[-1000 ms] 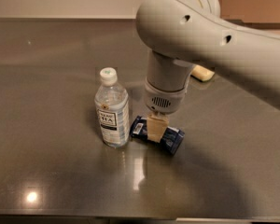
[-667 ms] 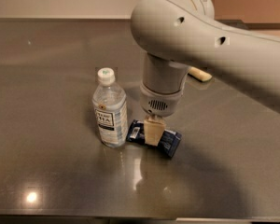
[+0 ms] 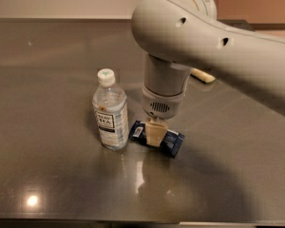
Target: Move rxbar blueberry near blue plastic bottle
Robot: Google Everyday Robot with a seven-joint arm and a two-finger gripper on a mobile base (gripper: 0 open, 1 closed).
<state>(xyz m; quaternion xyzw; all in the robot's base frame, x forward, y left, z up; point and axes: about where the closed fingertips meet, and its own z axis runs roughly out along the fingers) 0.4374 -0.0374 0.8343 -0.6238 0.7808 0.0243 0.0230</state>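
Note:
The rxbar blueberry is a dark navy wrapper with white patches, lying flat on the steel table just right of the blue plastic bottle. The bottle stands upright, clear with a white cap and a pale label. A small gap separates bar and bottle. My gripper points straight down from the big pale arm and sits on the middle of the bar, hiding its centre.
A pale yellow sponge-like block lies behind the arm at the right, mostly hidden by it. The grey steel table stretches to the left and front. The arm spans the upper right.
The arm's upper part has swung a little to the left. The gripper stays on the bar, and bar and bottle keep about the same places.

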